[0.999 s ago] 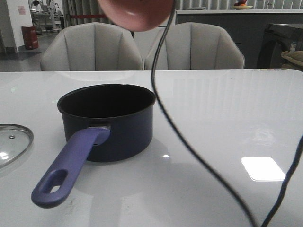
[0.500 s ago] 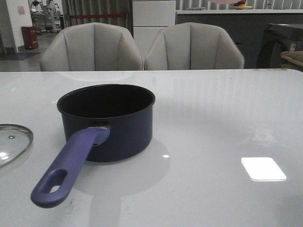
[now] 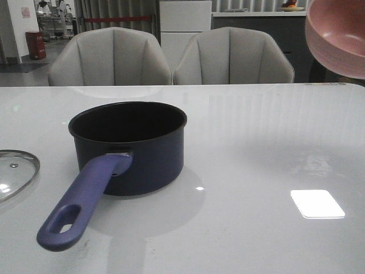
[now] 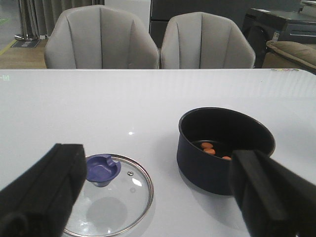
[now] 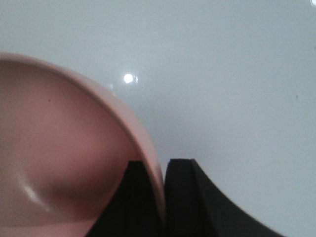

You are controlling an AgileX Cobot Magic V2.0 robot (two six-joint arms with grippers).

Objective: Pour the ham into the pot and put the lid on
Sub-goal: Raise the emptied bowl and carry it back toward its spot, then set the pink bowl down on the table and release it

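The dark navy pot (image 3: 130, 149) stands at the table's left-middle, its blue-purple handle (image 3: 82, 201) pointing toward the front. In the left wrist view the pot (image 4: 224, 150) holds a few orange ham slices (image 4: 210, 149). The glass lid (image 4: 109, 194) with its blue-purple knob (image 4: 102, 169) lies flat on the table left of the pot; its rim shows at the front view's left edge (image 3: 16, 171). My left gripper (image 4: 158, 197) is open and empty, above the lid and pot. My right gripper (image 5: 162, 170) is shut on the rim of the empty pink bowl (image 5: 59, 153), held high at the right (image 3: 337, 37).
Two grey chairs (image 3: 171, 57) stand behind the white table's (image 3: 274, 148) far edge. A bright light reflection (image 3: 317, 204) lies on the table at the right front.
The pink bowl was above the pot at the top edge a second ago, left the view, and now shows at the upper right. The dangling cable has gone from view.
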